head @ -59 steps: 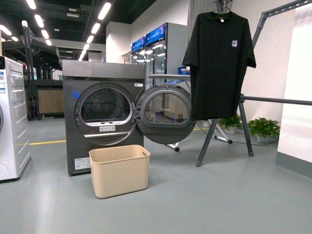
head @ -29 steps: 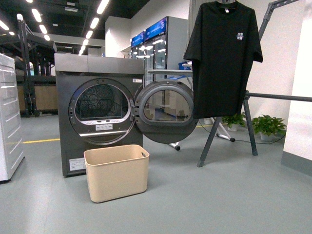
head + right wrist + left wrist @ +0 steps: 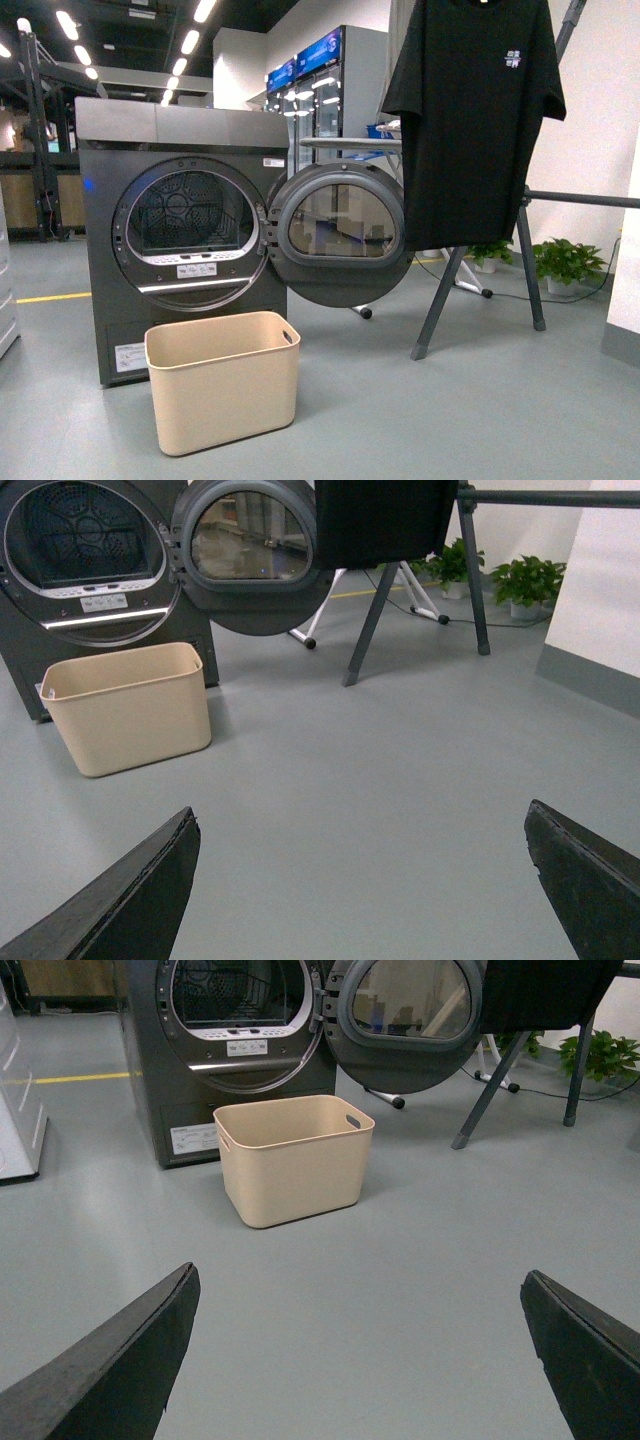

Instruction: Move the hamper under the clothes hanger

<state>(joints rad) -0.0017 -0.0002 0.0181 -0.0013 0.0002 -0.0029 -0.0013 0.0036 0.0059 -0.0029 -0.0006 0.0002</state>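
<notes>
left fingers [image 3: 120, 1370]: spread wide; one dark tip in the lower left corner and one in the lower right corner of the left wrist view. They hold nothing and touch nothing, with grey floor [image 3: 400, 1290] showing in the gap.
right fingers [image 3: 595, 895]: also spread wide, tips in the two lower corners of the right wrist view. They grip nothing, and only floor shows between them.
hamper [image 3: 222, 385]: lower left of centre in the front view. It stands upright on the floor, just in front of the dryer [image 3: 170, 130] and below its open drum.
hamper look: beige, rectangular with rounded corners. The sides are smooth and taper downward, and the rim is rolled. A handle slot shows near the rim on the short side.
hamper vs fingers: well apart from both pairs, in the upper half of each wrist view.
hanger [image 3: 440, 305]: right half of the front view. The dark angled legs stand on the floor, and a horizontal bar runs off the right edge.
T-shirt [image 3: 470, 120]: black, hanging at upper right, with a small chest print.
hamper vs hanger: well apart. The hamper sits left of the legs, not beneath the shirt.
dryer door [image 3: 338, 235]: swung open, between hamper and hanger.
</notes>
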